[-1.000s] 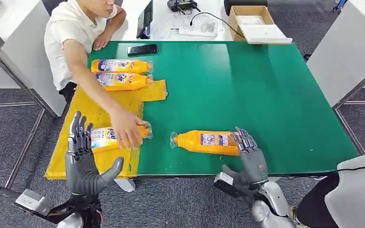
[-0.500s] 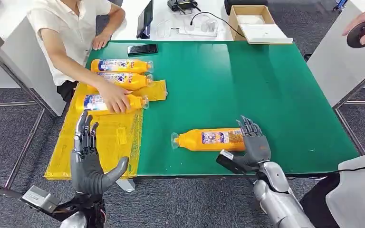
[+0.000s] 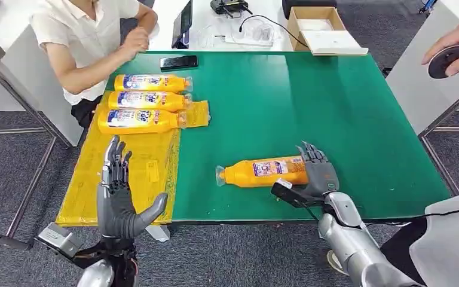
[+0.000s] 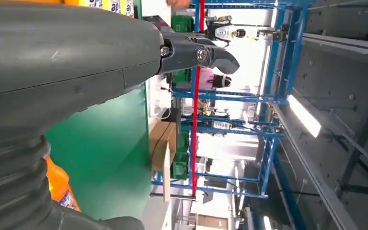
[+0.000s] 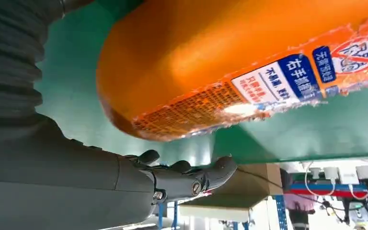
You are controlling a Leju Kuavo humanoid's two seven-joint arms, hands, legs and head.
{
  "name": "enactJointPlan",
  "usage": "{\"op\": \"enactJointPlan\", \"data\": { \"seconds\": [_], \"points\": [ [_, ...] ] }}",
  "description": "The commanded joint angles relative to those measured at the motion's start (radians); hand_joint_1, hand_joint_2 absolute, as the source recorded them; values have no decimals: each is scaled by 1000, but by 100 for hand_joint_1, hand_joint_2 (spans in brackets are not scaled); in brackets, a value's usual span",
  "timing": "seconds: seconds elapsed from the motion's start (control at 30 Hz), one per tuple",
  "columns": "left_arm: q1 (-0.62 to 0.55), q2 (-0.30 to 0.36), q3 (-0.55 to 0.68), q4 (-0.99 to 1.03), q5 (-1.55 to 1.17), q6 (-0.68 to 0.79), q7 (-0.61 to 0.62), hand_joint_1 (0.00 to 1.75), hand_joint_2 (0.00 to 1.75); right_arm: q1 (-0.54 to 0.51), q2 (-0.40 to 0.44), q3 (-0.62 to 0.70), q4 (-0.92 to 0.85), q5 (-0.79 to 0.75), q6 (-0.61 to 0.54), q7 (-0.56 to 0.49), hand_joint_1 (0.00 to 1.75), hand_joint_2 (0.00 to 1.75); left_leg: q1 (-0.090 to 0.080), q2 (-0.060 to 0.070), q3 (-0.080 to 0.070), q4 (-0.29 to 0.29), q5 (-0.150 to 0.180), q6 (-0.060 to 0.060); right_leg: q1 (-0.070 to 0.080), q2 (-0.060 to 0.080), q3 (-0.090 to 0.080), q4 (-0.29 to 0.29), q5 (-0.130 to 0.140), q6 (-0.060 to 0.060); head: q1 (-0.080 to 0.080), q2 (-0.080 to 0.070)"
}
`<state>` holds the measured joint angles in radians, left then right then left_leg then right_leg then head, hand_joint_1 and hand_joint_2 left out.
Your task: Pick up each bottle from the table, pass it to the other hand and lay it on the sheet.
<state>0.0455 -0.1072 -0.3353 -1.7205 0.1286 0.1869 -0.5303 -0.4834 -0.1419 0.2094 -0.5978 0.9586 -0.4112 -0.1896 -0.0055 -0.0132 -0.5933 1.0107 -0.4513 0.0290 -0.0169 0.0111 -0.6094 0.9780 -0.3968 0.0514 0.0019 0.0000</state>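
We've got an orange bottle [image 3: 262,172] with a clear cap and blue-white label lying on its side on the green table [image 3: 346,119], near-right. Our right hand [image 3: 318,173] is open beside its base end. Our left hand [image 3: 119,200] hovers empty, fingers spread, over the near edge of the yellow sheet [image 3: 134,173].
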Motion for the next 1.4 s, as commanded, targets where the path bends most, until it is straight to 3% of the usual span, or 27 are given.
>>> {"op": "enactJointPlan", "data": {
  "seconds": [0.03, 0.2, 0.47, 0.8, 1.07, 1.4],
  "points": [
    [-30, 4, -17, 67, 5, 0, 4, 0, 175, -64, 21, 26, 113, -3, 2, -6, 0, 175, 0, 1, 2, -1, -1, -1, 0, 0, 2, -1, 0, -1, 0, 0],
    [-33, 3, -18, 71, 16, -4, 13, 0, 175, -71, 28, 34, 124, 0, 19, -10, 0, 175, 0, 1, 3, -1, -1, -2, 1, 0, 3, -1, -1, -2, 0, 0],
    [-59, 3, -28, 101, 43, -26, 41, 0, 175, -100, 68, 127, 209, 59, 147, 22, 0, 175, 2, 3, 8, -1, -2, -3, 2, 1, 7, -1, -2, -3, 0, 0],
    [-53, 6, -34, 89, 47, -25, 41, 0, 175, -110, 111, 237, 180, 123, 68, -48, 0, 175, 2, 5, 10, -1, -1, -2, 2, 1, 8, -2, -1, -3, 0, 0],
    [-35, 27, -34, 37, 41, -32, 48, 0, 175, -119, 133, 275, 152, 101, 115, -32, 0, 175, 1, 4, 9, 0, -1, -2, 2, 0, 8, -1, -1, -2, 0, 0],
    [-43, 28, -33, 112, 35, -42, 97, 0, 175, -119, 123, 286, 224, 61, 262, 26, 0, 175, 1, 1, 12, -2, 0, -2, 1, -2, 11, -3, -1, -2, 0, 0]
  ]
}}
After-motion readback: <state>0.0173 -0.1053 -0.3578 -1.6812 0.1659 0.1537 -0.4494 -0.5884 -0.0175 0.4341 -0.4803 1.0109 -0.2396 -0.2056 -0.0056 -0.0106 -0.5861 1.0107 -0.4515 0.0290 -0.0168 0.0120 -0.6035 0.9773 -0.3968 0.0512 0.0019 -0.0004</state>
